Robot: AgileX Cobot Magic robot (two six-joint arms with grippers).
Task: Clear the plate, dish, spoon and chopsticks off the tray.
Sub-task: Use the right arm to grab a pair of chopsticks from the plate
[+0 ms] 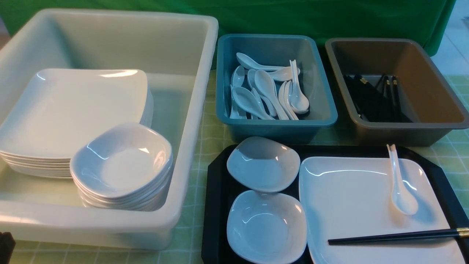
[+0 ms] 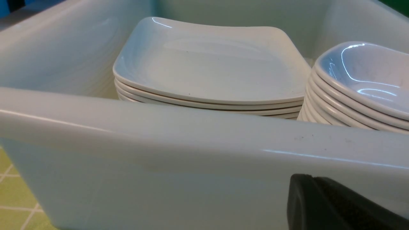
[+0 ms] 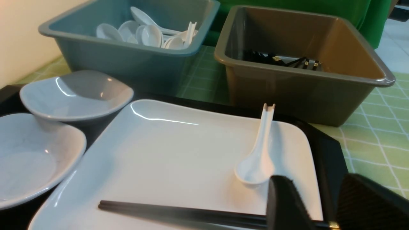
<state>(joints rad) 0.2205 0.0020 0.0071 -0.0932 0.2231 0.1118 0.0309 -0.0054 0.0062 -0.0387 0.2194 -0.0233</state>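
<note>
The right gripper (image 3: 319, 195) is parted short of the chopsticks' (image 1: 395, 236) right end on the plate (image 1: 348, 190); one stick could be missed and rolled away. The left gripper (image 2: 319, 199) is clenched.

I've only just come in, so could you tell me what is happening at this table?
The black tray is not yet cleared: the plate carries the spoon and chopsticks, beside two small dishes. The right end effector is open near the chopsticks' gold tip, holding nothing. The left end effector is shut, outside the white tub.
</note>
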